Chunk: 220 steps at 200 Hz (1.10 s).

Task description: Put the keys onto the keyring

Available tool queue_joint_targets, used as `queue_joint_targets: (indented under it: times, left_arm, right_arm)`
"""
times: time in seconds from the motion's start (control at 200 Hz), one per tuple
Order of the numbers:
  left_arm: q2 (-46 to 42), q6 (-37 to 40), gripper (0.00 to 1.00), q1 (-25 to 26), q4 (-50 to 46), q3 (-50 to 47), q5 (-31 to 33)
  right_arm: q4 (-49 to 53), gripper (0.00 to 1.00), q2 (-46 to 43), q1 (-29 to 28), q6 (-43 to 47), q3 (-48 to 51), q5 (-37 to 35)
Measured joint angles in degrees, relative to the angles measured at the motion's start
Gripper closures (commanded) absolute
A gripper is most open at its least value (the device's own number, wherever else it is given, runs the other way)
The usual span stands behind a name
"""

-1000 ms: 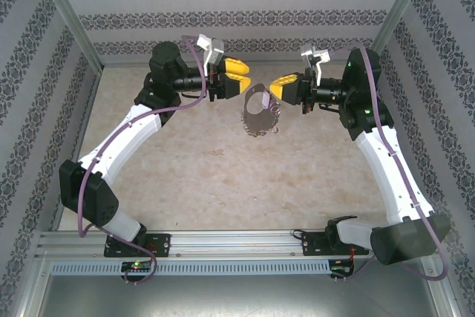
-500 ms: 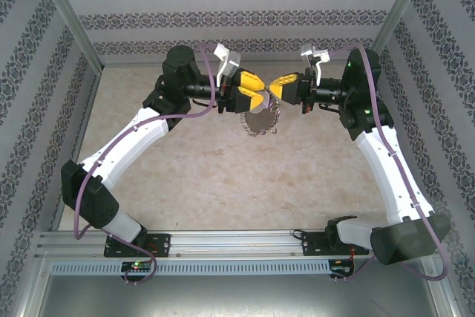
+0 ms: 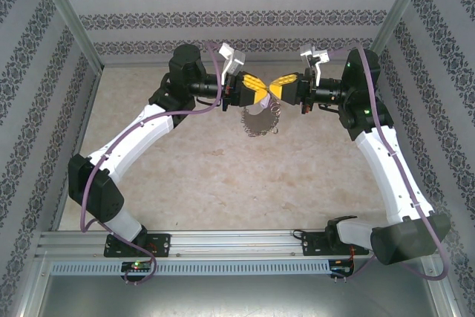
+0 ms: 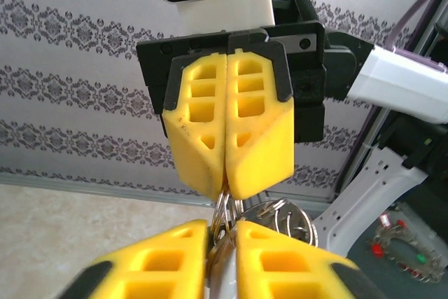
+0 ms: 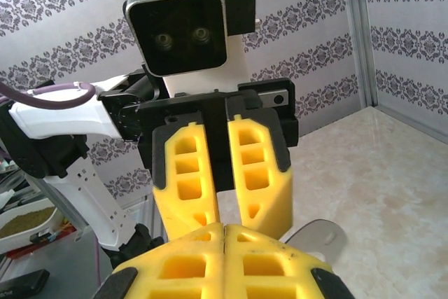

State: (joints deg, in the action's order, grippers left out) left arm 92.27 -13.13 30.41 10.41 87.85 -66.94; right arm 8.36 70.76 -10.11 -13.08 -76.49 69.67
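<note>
Both grippers meet tip to tip above the back of the table. My right gripper (image 3: 272,92) is shut on the keyring (image 3: 260,122), whose wire loops (image 4: 283,216) hang below it. In the left wrist view the right gripper (image 4: 225,188) pinches several thin rings at its tips. My left gripper (image 4: 222,234) is closing on the same bunch, with rings and a flat grey metal strip (image 4: 225,271) between its pads. Whether that strip is one of the keys I cannot tell. In the right wrist view a flat grey plate (image 5: 320,236) with a small slot sticks out beside my right gripper (image 5: 224,227).
The beige tabletop (image 3: 223,176) lies well below the hanging ring. Patterned walls (image 3: 237,20) close the back and both sides. An aluminium rail (image 3: 237,243) with both arm bases runs along the near edge.
My left arm swung right until its fingers met the right gripper at the ring, and its jaws are now closing. The right arm and the ring stayed where they were.
</note>
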Motion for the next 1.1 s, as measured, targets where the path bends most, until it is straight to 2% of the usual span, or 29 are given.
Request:
queue_joint_targets:
  times: [0.21,0.67,1.099]
  left_arm:
    - [0.0,-1.0,1.0,0.0,0.7,0.0,1.3]
    - [-0.3,0.4,1.0,0.7,-4.1,0.0,11.9]
    - [0.8,-1.6,1.0,0.7,-5.5,2.6,11.5]
  right_arm:
    - [-0.2,1.0,-0.7,0.2,0.7,0.7,-1.7]
    - [0.0,1.0,-3.0,2.6,1.1,3.0,-5.7]
    - [-0.9,1.0,-3.0,2.3,1.0,3.1,-5.2]
